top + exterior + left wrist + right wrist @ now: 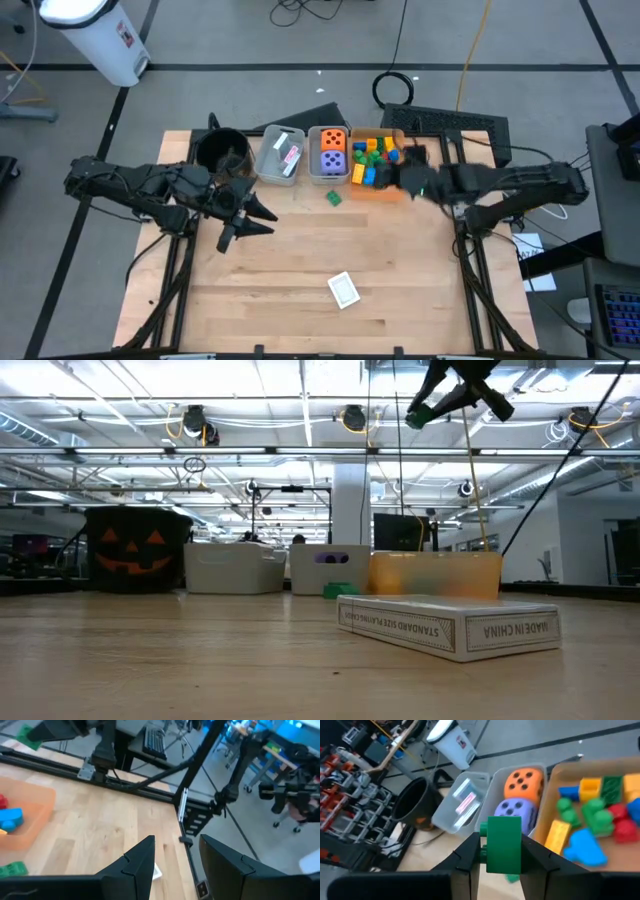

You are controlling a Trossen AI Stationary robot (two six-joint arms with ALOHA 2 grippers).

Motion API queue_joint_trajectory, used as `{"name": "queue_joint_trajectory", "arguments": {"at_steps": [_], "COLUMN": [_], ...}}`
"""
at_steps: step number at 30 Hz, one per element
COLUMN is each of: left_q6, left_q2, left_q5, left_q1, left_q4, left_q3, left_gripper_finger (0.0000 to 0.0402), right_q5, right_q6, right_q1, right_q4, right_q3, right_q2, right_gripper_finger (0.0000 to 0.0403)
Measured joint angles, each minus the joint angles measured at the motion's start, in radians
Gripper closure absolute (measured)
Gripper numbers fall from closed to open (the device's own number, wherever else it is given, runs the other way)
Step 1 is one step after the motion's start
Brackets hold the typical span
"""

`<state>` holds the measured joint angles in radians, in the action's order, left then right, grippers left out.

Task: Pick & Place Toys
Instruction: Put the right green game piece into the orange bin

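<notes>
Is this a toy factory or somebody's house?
Probably neither: it looks like a robot lab. A wooden table holds two robot arms, a keyboard sits to the right of it, and the low view shows a big hall with ceiling lights.

card box (450,625) side reads, upside down, "standard size playing cards", "made in china".

Grey floor (250,40) lay around wooden table (300,260), crossed by dark lines. White bin (100,35) stood beyond table's far left corner, black cables (320,10) trailing nearby. Low view showed ceiling beams (250,452), round lamps (195,422).
</notes>
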<state>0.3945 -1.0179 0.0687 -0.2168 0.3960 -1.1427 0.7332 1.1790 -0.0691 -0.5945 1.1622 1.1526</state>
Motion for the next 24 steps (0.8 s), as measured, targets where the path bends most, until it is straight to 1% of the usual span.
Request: {"name": "queue_joint_trajectory", "arguments": {"at_steps": [2, 7, 9, 14, 18, 21, 24], "left_q6": [0.007, 0.007, 0.007, 0.014, 0.033, 0.038, 0.058], "left_q2": [0.000, -0.001, -0.004, -0.005, -0.014, -0.022, -0.034], "left_q5": [0.000, 0.000, 0.000, -0.018, -0.075, -0.095, -0.097], "left_q1": [0.011, 0.038, 0.052, 0.083, 0.110, 0.130, 0.153], "left_q4": [-0.015, -0.079, -0.111, -0.161, -0.167, -0.174, -0.183], "left_q3": [0.000, 0.000, 0.000, 0.000, 0.000, 0.000, 0.000], "left_gripper_finger": [0.0243, 0.0243, 0.0243, 0.0243, 0.0243, 0.0243, 0.0243], "right_q5": [-0.075, -0.349, -0.439, -0.589, -0.680, -0.714, -0.743], "right_q6": [-0.067, -0.241, -0.308, -0.458, -0.587, -0.635, -0.649], "right_q1": [0.084, 0.333, 0.426, 0.609, 0.691, 0.706, 0.703], "right_q4": [-0.003, -0.041, -0.065, -0.175, -0.233, -0.208, -0.143], "right_q3": [0.001, 0.001, 0.001, 0.001, -0.001, -0.031, -0.083], "right_q2": [-0.022, -0.025, -0.008, 0.044, 0.123, 0.176, 0.217], "right_gripper_finger": [0.0318, 0.0318, 0.0318, 0.0318, 0.0318, 0.0318, 0.0318]}}
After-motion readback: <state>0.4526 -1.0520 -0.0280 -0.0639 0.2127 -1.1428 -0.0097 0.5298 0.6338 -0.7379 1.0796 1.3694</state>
